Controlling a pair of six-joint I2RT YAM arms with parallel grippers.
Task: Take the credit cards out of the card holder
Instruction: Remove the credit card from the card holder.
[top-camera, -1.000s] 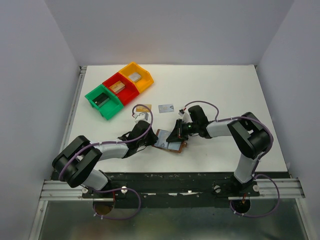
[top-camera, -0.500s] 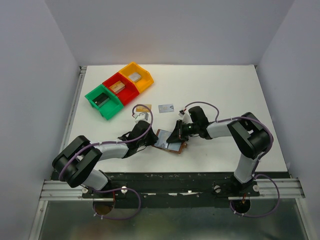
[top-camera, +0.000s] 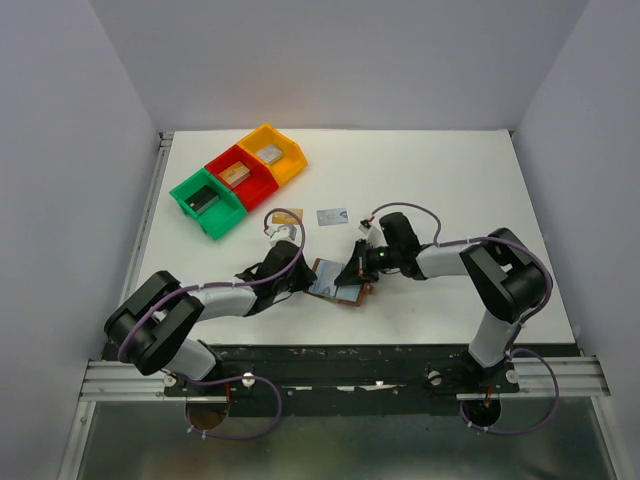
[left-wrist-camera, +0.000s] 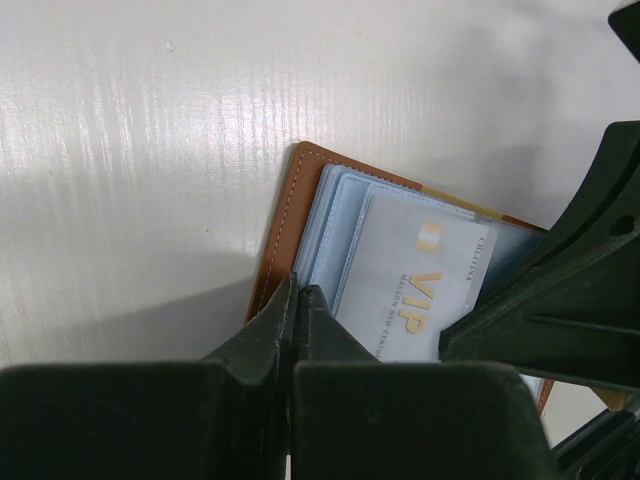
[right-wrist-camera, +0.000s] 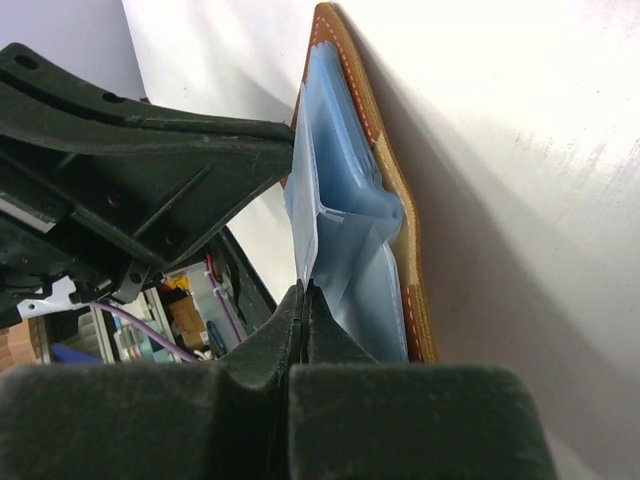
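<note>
The white table (top-camera: 450, 170) is being pictured from above, with three bins (top-camera: 238, 178), green, red and yellow, being left aside toward its far-left corner. The card holder (top-camera: 338, 282) is being worked on just in from the middle of the near edge, spread open with its brown leather down. It is being pinned there by the left gripper (left-wrist-camera: 297, 296), whose jaws are being pressed fully together, tips down on the holder's brown border. The right gripper (right-wrist-camera: 303, 292), its jaws likewise being squeezed fully together, is being set at the edge of a pale-blue inner leaf (right-wrist-camera: 340, 200) that is being held up off the leather; whether a card is being pinched there cannot be told. Two credit cards are being shown already out, a gold-tan card (top-camera: 288, 217) and a silvery card (top-camera: 332, 216), lying apart from each other and farther from the near edge than the holder. A pale VIP card (left-wrist-camera: 415, 290) is being seen in its sleeve, so the job is being judged partly done, with that card and any hidden ones left to be drawn out
</note>
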